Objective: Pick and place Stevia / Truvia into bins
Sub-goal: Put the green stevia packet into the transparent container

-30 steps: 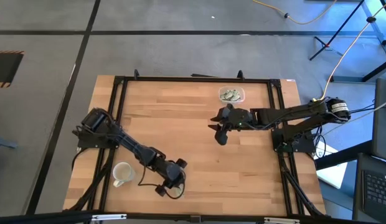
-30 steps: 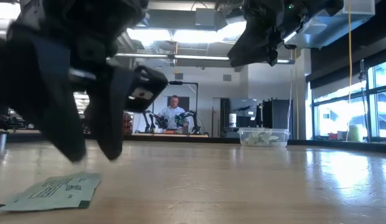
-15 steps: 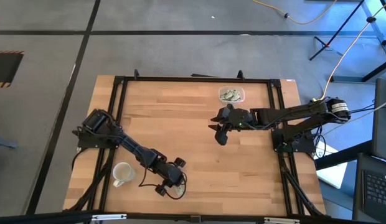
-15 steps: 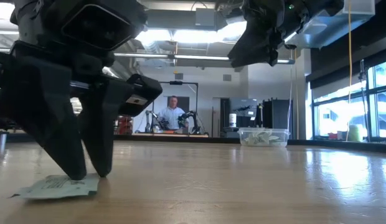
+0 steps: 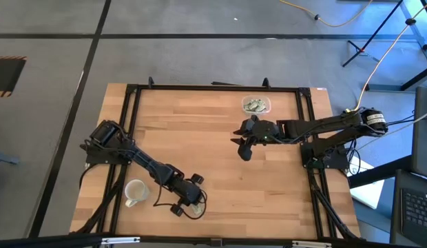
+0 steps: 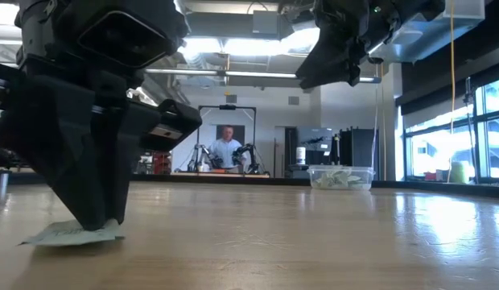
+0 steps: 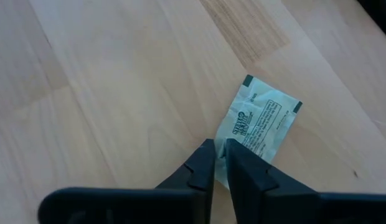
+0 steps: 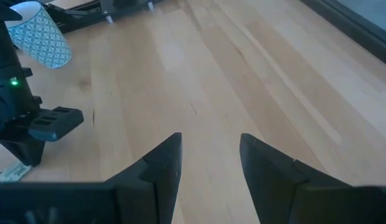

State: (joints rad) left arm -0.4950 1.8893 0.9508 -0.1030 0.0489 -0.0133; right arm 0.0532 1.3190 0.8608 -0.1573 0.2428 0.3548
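Observation:
One pale green and white Stevia sachet lies flat on the wood close to the table's near edge, also seen in the low view. My left gripper stands on it, pointing down, fingers closed together. The clear bin sits by the far edge with several sachets inside. My right gripper hovers open above the table's middle right, well short of the bin. My left gripper pinches the sachet's end nearest the fingers between its two fingertips. The fingers come from above, pointing down. The rest of the sachet stretches away from them and lies on the table.
A white mug stands left of my left gripper near the table's near edge and shows in the right wrist view. A black frame rail borders the table. Bare wood lies between the two grippers. A person sits far behind the table.
My left gripper has come down onto the sachet and shut: its fingers stood apart above it, then met the paper, then closed on its end. The sachet has shifted a little on the table under the fingers. My right gripper has kept still.

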